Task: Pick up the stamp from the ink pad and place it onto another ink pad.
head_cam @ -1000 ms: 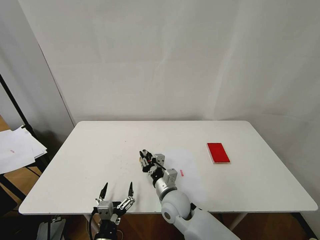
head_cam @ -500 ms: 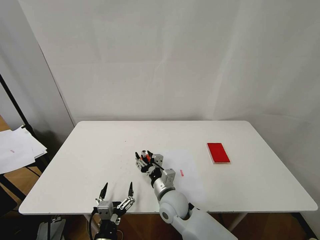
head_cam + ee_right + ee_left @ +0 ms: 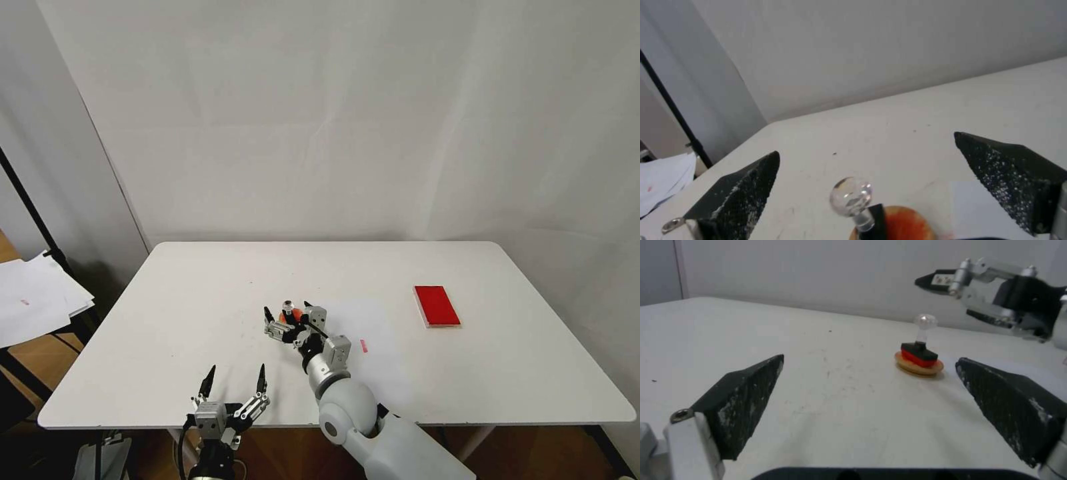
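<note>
Two pads on the bench (image 3: pixel 200 293): flat red ink pad (image 3: pixel 436 305) out at about three o'clock, well apart from the small round pad (image 3: pixel 291 316) near the middle. Stamp (image 3: pixel 289 308) upright on that round pad, black base seated on the orange-red centre, clear knob on top; seen likewise from the left wrist, stamp (image 3: pixel 919 348) standing on the tan-rimmed pad (image 3: pixel 919 366). Right pincer (image 3: pixel 287 317) raised over the bench, fingers spread wide to either side of the stamp, touching nothing; from its own wrist, knob (image 3: pixel 850 196) sitting between the two black fingertips (image 3: pixel 735 191) with open space on both sides. Left pincer (image 3: pixel 233 383) parked at about seven o'clock near the front edge, fingers also spread, empty.

Placement looks done; release looks complete. Risks from here, as a judgement: tall, narrow stamp on a small footing, so easily toppled. A sideways pull-back of the right pincer could clip the knob with one fingertip and tip the stamp off the round pad. A retreat too low could drag a finger across the pad rim and shift the pad with the stamp on it. Base possibly not centred, so any nudge could slide it toward the rim.
</note>
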